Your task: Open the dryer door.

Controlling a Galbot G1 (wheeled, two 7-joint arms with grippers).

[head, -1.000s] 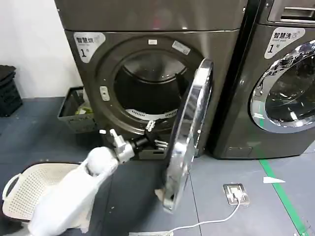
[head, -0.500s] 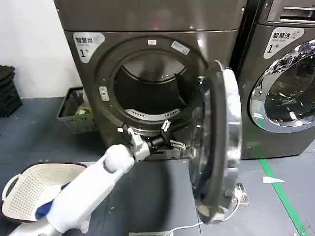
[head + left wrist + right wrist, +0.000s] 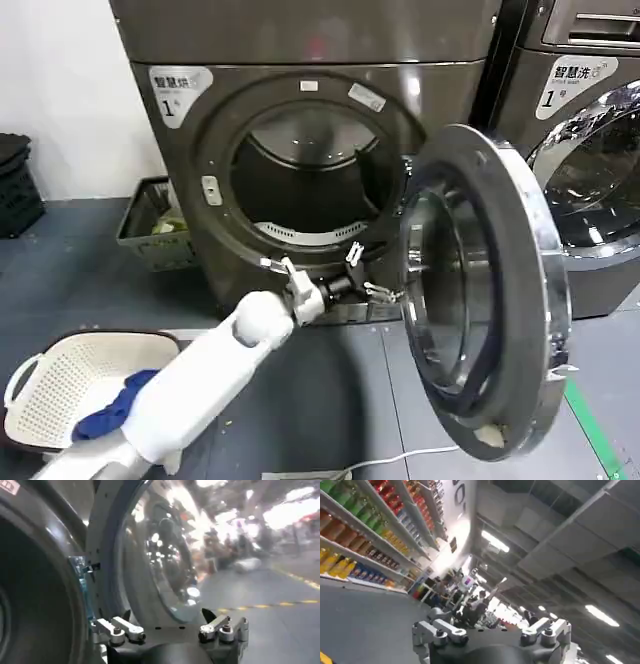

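My left gripper [image 3: 372,283] sits low in front of the dryer's round opening, just beside the inner face of the dryer door [image 3: 490,290], with its fingers spread and nothing held between them. In the left wrist view the same gripper [image 3: 170,630] shows two finger bases set well apart, and the clear inner bowl of the door [image 3: 160,560] curves away just beyond them; I cannot tell whether a fingertip touches the door.

Counting what I have in front of me: two dark grey machines, the dryer [image 3: 310,130] with its drum open and a second machine [image 3: 585,150] to its right with a chrome-ringed door that is shut. One dryer door, swung wide on its hinge at the right side of the opening, so that I see its inner side, the chrome ring at the outer edge and the dark seal around the glass. One white laundry basket [image 3: 60,385] on the floor at lower left, holding one blue cloth [image 3: 110,410]. One dark crate [image 3: 150,225] stands against the dryer's left side.

The left arm [image 3: 200,385] reaches up from the lower left of the head view, its white forearm angled toward the opening, wrist bent so the gripper points to the right at the door's lower hinge side.

My right gripper [image 3: 490,630] is tilted upward toward a ceiling and shelves, fingers apart and empty.
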